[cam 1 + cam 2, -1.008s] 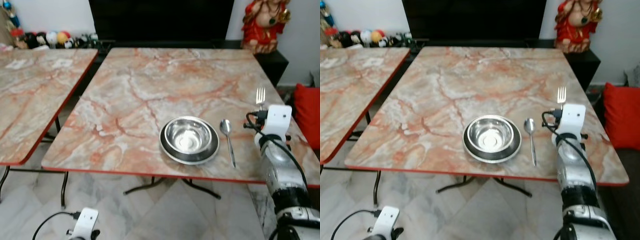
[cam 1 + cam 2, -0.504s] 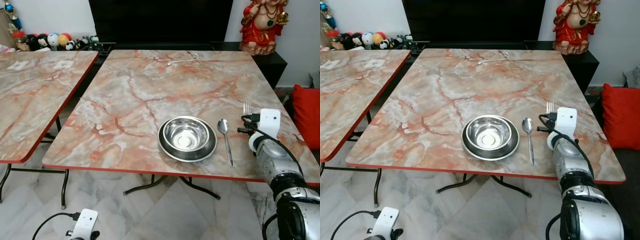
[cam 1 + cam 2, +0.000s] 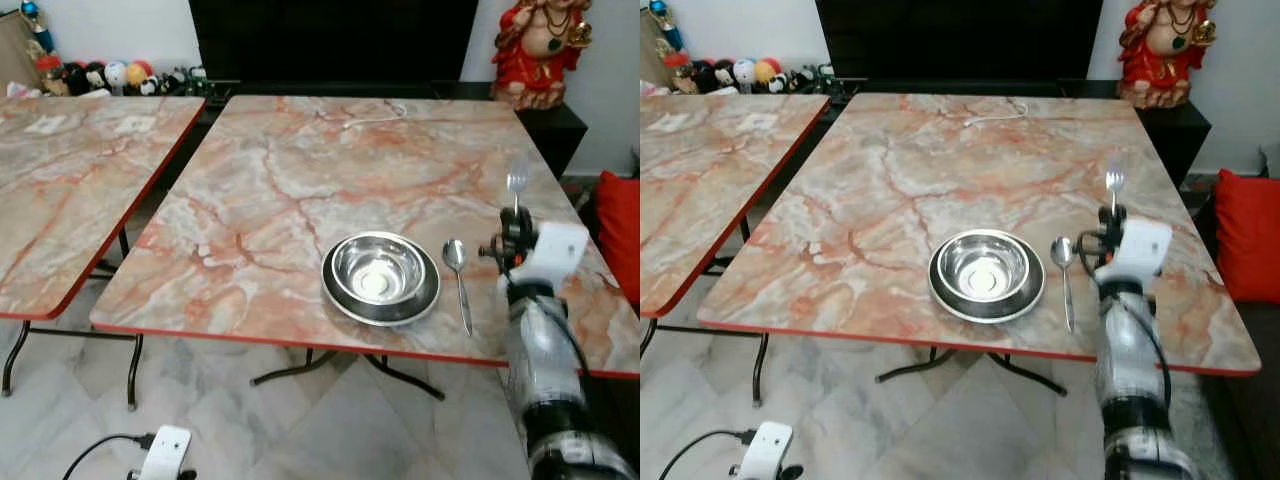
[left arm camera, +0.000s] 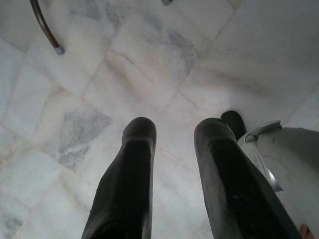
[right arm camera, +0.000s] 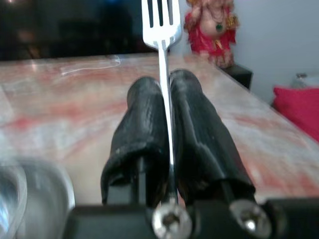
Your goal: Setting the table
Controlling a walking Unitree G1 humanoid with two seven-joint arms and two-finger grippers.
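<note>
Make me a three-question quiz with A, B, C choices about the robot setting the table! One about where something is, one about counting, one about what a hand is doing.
1. Where does the spoon lie?
A. inside the bowl
B. on the table, on the right of the bowl
C. on the floor

2. How many marble-look tables are there?
A. one
B. two
C. four

3. What is the right hand doing?
A. pinching a fork
B. hanging open
C. holding a cup

Answers:
1. B: the spoon rests on the table top beside the bowl, which sits on a plate.
2. B: a second table stands on the robot's left.
3. A: both black fingers press on the fork handle, prongs pointing away from the wrist.
</note>
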